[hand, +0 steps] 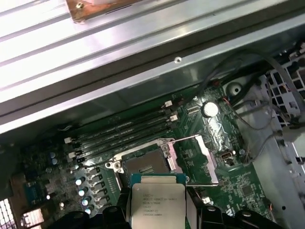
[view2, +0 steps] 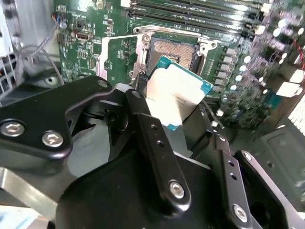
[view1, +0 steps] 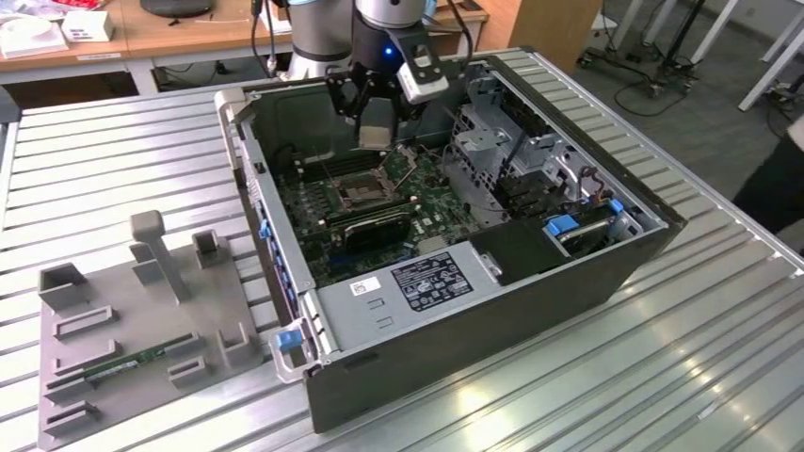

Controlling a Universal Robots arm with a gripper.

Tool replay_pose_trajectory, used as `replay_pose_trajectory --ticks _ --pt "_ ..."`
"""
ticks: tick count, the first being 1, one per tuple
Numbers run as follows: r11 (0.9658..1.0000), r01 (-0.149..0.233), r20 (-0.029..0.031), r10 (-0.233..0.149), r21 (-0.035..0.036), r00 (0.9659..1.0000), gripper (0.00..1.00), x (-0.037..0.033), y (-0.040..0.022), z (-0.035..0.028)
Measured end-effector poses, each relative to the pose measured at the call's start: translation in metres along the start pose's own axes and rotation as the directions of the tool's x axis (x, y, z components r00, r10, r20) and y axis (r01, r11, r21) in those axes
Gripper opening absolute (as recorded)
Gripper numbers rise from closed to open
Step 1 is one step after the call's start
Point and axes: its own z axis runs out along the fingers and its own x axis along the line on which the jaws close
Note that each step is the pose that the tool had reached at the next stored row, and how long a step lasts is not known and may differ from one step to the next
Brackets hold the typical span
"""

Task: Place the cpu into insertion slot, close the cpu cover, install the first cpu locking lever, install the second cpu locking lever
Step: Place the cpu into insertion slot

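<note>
Flat square silvery-grey metal-topped cpu (view2: 178, 90): clasped at its edges by the black gripper (view2: 172, 109), held above the dark-centred square insertion slot (view2: 174, 50), apart from it. Thin silver-grey framed cpu cover (view2: 142, 47): swung open beside that slot.

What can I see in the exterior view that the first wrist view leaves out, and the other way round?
Exterior view: the whole open computer case on a ribbed metal table, the robot arm reaching in, and a grey holder tray with a green memory stick.
First wrist view: close detail of the board, namely the long black memory slots, a round coin battery and the cpu cover lying open.
Both: the cpu held in the gripper, not yet seated in the empty insertion slot.
</note>
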Motion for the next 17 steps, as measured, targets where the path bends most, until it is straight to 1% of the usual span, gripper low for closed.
replay_pose_trajectory --ticks 2,5,7,9,12,15,17 --pt "0.9994 -0.036 0.0031 0.036 -0.0006 0.9994 0.54 0.0000 -0.0001 0.0007" --pt "0.9960 -0.089 0.0077 0.089 -0.0019 0.9960 0.54 0.0000 -0.0001 0.0017" --pt "0.9919 -0.127 0.0109 0.127 -0.0029 0.9919 0.54 0.0000 -0.0002 0.0025" --pt "0.9868 -0.162 0.0139 0.162 -0.0040 0.9867 0.54 -0.0001 -0.0003 0.0032" --pt "0.9766 -0.215 0.0183 0.215 -0.0060 0.9764 0.54 -0.0001 -0.0004 0.0045" --pt "0.9634 -0.268 0.0228 0.268 -0.0081 0.9631 0.54 -0.0001 -0.0005 0.0058" --pt "0.9531 -0.302 0.0256 0.303 -0.0096 0.9528 0.54 -0.0001 -0.0006 0.0066"
